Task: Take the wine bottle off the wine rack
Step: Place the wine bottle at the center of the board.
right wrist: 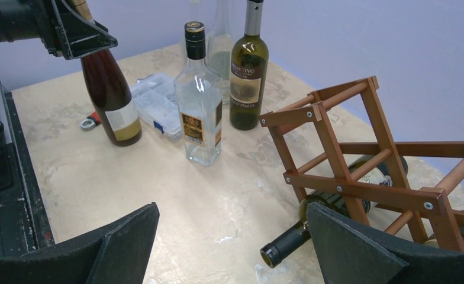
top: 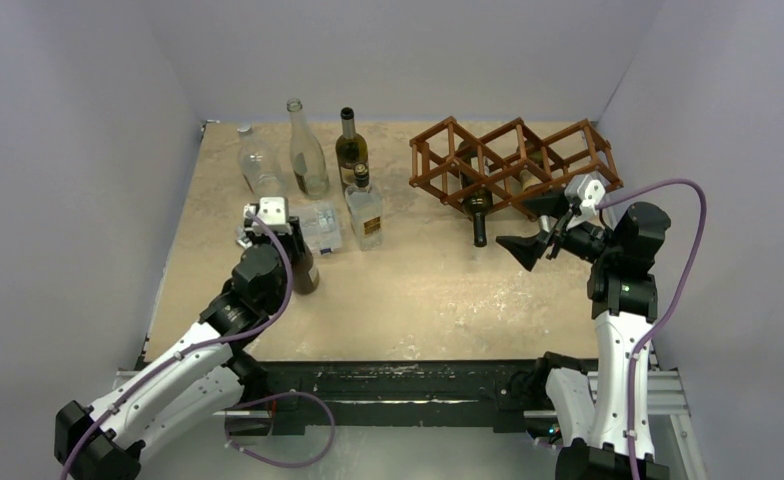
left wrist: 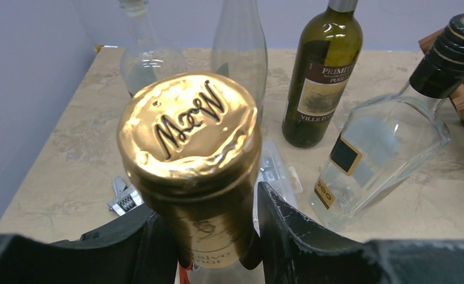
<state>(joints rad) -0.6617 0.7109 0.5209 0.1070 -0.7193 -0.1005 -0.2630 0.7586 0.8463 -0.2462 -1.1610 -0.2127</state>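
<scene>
Release step in hand, by the look of it. Hovering with the right gripper spread wide, pinching nothing. Spotting the wine bottle just ahead, a touch toward the right finger: lying on its side in a low cell of the wine rack, dark neck poking out, mouth toward the gripper. Over on the other arm, clamping the left gripper on the neck of a gold-capped bottle, upright beneath the wrist, base apparently down on the table. Next up, probably: opening the left gripper, then drawing it back off the gold-capped bottle to leave that standing on the table. Hard to read the bottle's body behind the slats. Losing the rack's far cells at the frame edge. Can't tell how many more bottles inside.
</scene>
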